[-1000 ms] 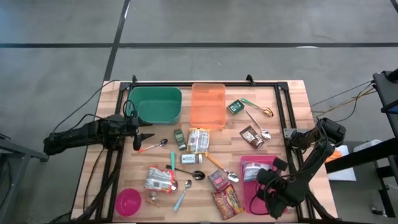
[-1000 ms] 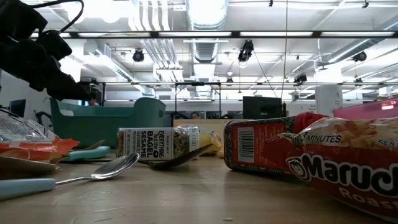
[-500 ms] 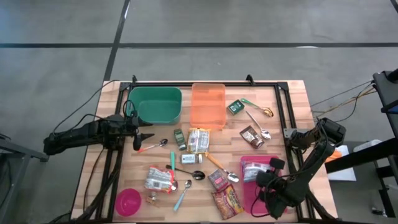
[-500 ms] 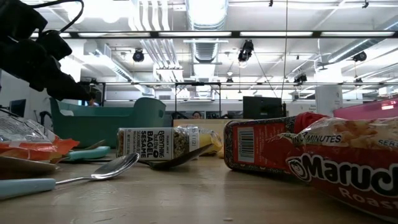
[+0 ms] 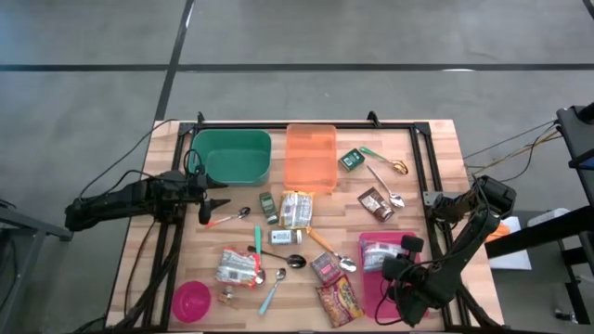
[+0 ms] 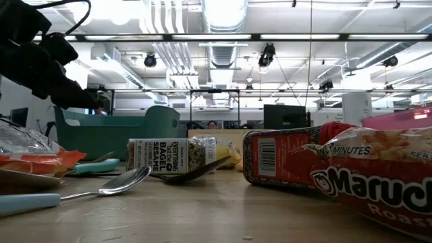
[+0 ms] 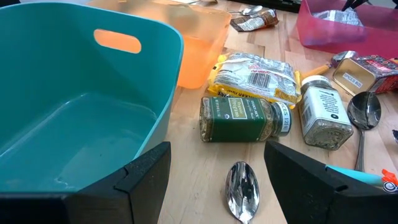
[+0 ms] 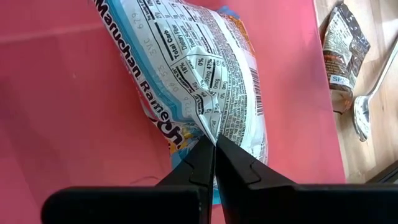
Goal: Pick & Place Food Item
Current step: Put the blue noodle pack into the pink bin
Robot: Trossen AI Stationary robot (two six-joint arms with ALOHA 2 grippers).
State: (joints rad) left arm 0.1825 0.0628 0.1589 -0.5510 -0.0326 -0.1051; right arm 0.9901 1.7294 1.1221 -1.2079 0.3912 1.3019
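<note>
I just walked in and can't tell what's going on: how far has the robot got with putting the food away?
Barely started, it seems. One ramen packet already lies in the pink bin, with the shut right gripper still pinching it. The left gripper hangs open beside the empty teal bin, holding nothing. Left over: the spice jars, noodle bag and other packets on the table.
</note>
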